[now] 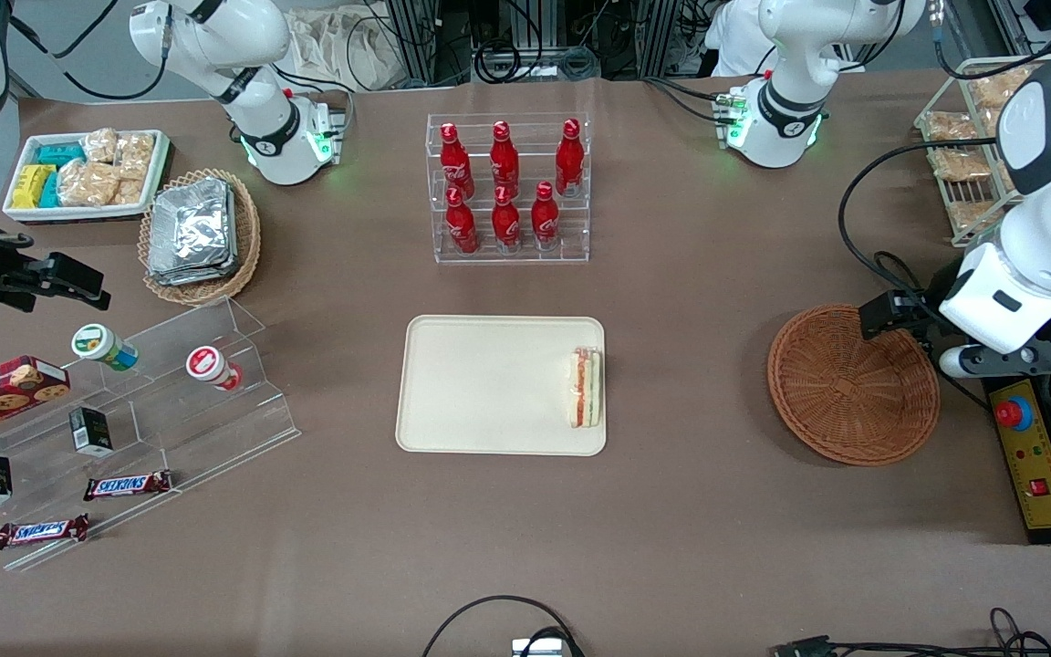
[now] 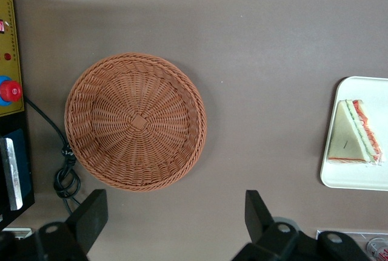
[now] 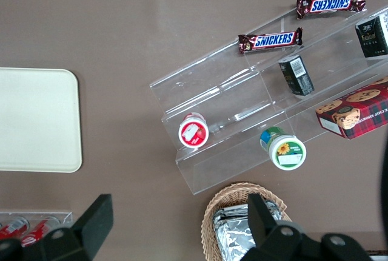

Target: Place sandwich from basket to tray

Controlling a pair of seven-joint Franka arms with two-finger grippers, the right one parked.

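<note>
The sandwich (image 1: 585, 388) lies on the cream tray (image 1: 480, 383), at the tray's edge nearest the working arm. The left wrist view shows it too (image 2: 354, 132), midway along that edge. The reddish-brown wicker basket (image 1: 854, 383) holds nothing; its bare woven floor shows in the left wrist view (image 2: 136, 121). My left gripper (image 1: 900, 319) hangs above the basket's rim, well above the table. It is open and empty (image 2: 176, 206), with only bare table showing between the fingers.
A clear rack of red bottles (image 1: 507, 187) stands farther from the camera than the tray. A control box with a red button (image 1: 1027, 438) lies beside the basket. A stepped acrylic shelf with snacks (image 1: 124, 411) and a tan basket of foil packets (image 1: 200, 233) sit toward the parked arm's end.
</note>
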